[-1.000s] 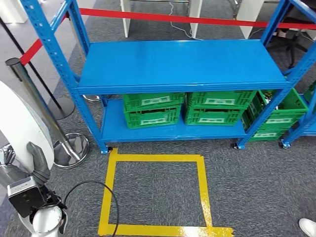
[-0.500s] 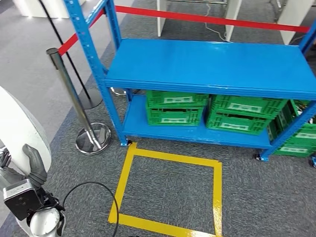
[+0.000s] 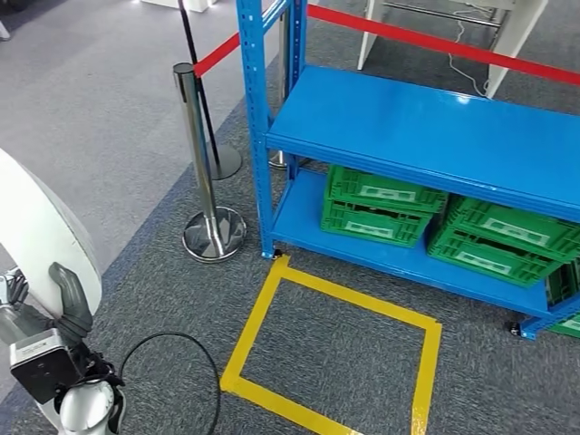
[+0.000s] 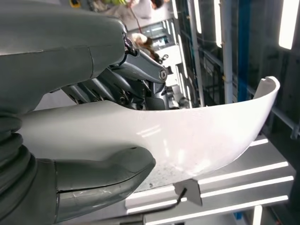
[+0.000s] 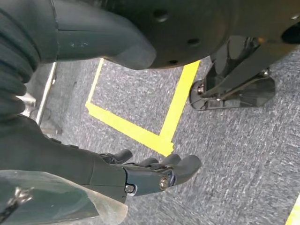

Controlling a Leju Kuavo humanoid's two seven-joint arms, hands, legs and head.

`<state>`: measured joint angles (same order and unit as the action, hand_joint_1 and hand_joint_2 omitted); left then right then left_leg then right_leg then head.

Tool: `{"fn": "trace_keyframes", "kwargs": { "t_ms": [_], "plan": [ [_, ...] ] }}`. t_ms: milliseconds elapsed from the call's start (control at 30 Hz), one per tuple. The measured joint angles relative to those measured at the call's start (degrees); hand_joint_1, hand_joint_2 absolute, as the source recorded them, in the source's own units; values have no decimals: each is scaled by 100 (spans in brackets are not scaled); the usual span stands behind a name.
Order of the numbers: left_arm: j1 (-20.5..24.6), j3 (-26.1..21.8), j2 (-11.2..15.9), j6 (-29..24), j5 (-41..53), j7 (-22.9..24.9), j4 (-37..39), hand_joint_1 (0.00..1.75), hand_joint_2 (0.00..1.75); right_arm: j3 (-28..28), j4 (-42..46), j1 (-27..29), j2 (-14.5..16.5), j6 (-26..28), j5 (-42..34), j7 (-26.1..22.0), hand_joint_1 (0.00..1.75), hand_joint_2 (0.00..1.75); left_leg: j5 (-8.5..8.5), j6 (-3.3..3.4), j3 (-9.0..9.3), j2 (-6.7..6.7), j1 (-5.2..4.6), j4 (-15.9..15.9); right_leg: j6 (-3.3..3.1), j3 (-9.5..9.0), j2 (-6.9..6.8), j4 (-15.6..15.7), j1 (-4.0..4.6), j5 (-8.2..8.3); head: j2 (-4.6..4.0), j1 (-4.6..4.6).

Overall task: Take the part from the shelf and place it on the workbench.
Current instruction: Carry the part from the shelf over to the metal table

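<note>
In the head view a large white curved part (image 3: 34, 236) fills the lower left corner, and my left hand (image 3: 67, 304) holds its edge with the grey thumb on top. The left wrist view shows the same white part (image 4: 198, 136) pinched between the thumb and the darker fingers of my left hand (image 4: 116, 79). My right hand (image 5: 141, 173) hangs over the grey carpet with its fingers stretched out and nothing in them. The blue shelf (image 3: 424, 136) stands ahead on the right, its upper deck bare.
Green crates (image 3: 376, 204) sit on the shelf's lower deck. A chrome stanchion (image 3: 198, 154) with a red belt stands left of the shelf. A yellow tape rectangle (image 3: 335, 299) marks the carpet in front, and a black cable loop (image 3: 171, 362) lies near my left side.
The whole view has swung to the left: the shelf and tape rectangle slid right in the picture and more open carpet shows. My left hand still holds the white part.
</note>
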<state>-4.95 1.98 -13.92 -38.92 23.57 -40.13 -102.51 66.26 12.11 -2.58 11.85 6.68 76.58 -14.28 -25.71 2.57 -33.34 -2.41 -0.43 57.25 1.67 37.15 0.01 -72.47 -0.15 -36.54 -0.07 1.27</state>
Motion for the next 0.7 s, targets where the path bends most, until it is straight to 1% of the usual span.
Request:
{"fn": "trace_keyframes", "kwargs": {
  "t_ms": [33, 67, 100, 133, 167, 200, 233, 267, 300, 333, 367, 400, 433, 467, 500, 533, 567, 600, 633, 667, 700],
  "plan": [
    [-9, 43, 38, 1, -64, 0, 0, 175, 175, 3, 0, 2, -1, -3, -4, -11, 0, 175, 6, -4, 0, -85, -1, 6, -19, -142, 41, 318, -2, 215, 0, 1],
    [-16, 96, 81, 1, -126, 0, 0, 175, 175, 5, 0, 0, -2, -8, -7, -22, 0, 175, 12, -13, -1, -167, 1, 14, -40, -333, 148, 739, -9, 424, 0, 1],
    [-18, 151, 122, 1, -171, 1, -1, 175, 175, 8, 0, -1, -4, -16, -9, -33, 0, 175, 16, -30, -12, -246, -5, 32, -55, -511, 279, 1133, -24, 571, 0, -2],
    [-20, 210, 165, 1, -211, 1, -2, 175, 175, 11, 0, -5, -7, -26, -10, -42, 0, 175, 24, -54, -30, -314, -6, 44, -67, -638, 386, 1400, -33, 647, 0, -2],
    [-24, 268, 210, 1, -252, 1, -5, 175, 175, 14, 0, -10, -9, -35, -11, -48, 0, 175, 35, -85, -52, -378, -4, 52, -77, -704, 451, 1525, -37, 655, 0, -3],
    [-34, 321, 256, 1, -290, 1, -9, 175, 175, 16, 0, -17, -11, -44, -12, -52, 0, 175, 54, -124, -75, -439, 0, 52, -89, -728, 434, 1548, -34, 651, 0, -5],
    [-48, 369, 309, 0, -326, 0, -13, 175, 175, 17, 0, -24, -11, -50, -13, -55, 0, 175, 76, -161, -92, -501, 8, 45, -111, -741, 372, 1549, -35, 668, 0, -5],
    [-64, 405, 356, -1, -352, 0, -18, 175, 175, 17, 0, -29, -12, -57, -12, -57, 0, 175, 69, -193, -113, -479, 6, 65, -139, -755, 304, 1565, -41, 690, 0, -7],
    [-73, 433, 396, -1, -367, 0, -27, 175, 175, 18, 0, -30, -13, -62, -12, -60, 0, 175, 9, -224, -154, -361, -1, 147, -167, -763, 230, 1581, -50, 711, 0, -28],
    [-73, 459, 430, -1, -374, 0, -35, 175, 175, 19, 0, -28, -13, -66, -10, -61, 0, 175, -120, -253, -237, -196, -5, 341, -190, -769, 147, 1598, -59, 725, 0, -49],
    [-74, 486, 459, -1, -377, 0, -43, 175, 175, 20, 0, -21, -13, -69, -9, -62, 0, 175, -309, -283, -370, -2, 2, 652, -205, -772, 60, 1603, -55, 727, 0, -69],
    [-72, 514, 488, -1, -376, 0, -48, 175, 175, 21, 0, -13, -14, -72, -5, -63, 0, 175, -510, -314, -534, 121, 21, 1039, -216, -770, -27, 1602, -50, 722, 0, -89],
    [-76, 540, 516, 0, -374, 0, -48, 175, 175, 23, 0, -7, -14, -76, -2, -63, 0, 175, -664, -342, -687, 166, 46, 1398, -220, -766, -117, 1601, -46, 717, 0, -91],
    [-83, 565, 548, 0, -370, 0, -48, 175, 175, 25, 0, -3, -15, -81, 2, -64, 0, 175, -726, -363, -773, 183, 69, 1619, -222, -764, -205, 1600, -44, 711, 0, -91],
    [-86, 592, 581, 1, -363, 0, -49, 175, 175, 27, 1, -4, -15, -85, 6, -66, 0, 175, -669, -377, -748, 200, 87, 1610, -219, -766, -289, 1599, -44, 705, 0, -92],
    [-88, 618, 614, 0, -357, 0, -50, 175, 175, 28, 1, -8, -15, -88, 8, -67, 0, 175, -517, -380, -609, 235, 99, 1372, -212, -775, -367, 1598, -45, 696, 0, -92],
    [-88, 640, 642, -1, -353, 0, -53, 175, 175, 28, 2, -13, -15, -90, 9, -68, 0, 175, -321, -373, -384, 328, 102, 964, -198, -792, -439, 1598, -44, 684, 0, -93],
    [-83, 657, 663, -1, -350, 0, -57, 175, 175, 29, 2, -18, -15, -90, 9, -68, 0, 175, -187, -357, -165, 457, 79, 557, -176, -807, -504, 1596, -31, 667, 0, -93],
    [-79, 670, 676, -1, -348, 0, -62, 175, 175, 29, 2, -22, -15, -90, 10, -69, 0, 175, -107, -326, -10, 556, 59, 255, -151, -819, -561, 1592, -17, 652, 0, -92],
    [-78, 679, 686, 0, -346, 0, -67, 175, 175, 29, 2, -26, -15, -90, 10, -70, 0, 175, -87, -294, 66, 621, 35, 89, -125, -827, -614, 1589, -3, 639, 0, -90],
    [-80, 686, 696, 0, -344, 0, -70, 175, 175, 30, 2, -31, -15, -90, 10, -70, 0, 175, -109, -261, 65, 608, 11, 59, -97, -832, -671, 1591, 8, 631, 0, -88]
  ]
}}
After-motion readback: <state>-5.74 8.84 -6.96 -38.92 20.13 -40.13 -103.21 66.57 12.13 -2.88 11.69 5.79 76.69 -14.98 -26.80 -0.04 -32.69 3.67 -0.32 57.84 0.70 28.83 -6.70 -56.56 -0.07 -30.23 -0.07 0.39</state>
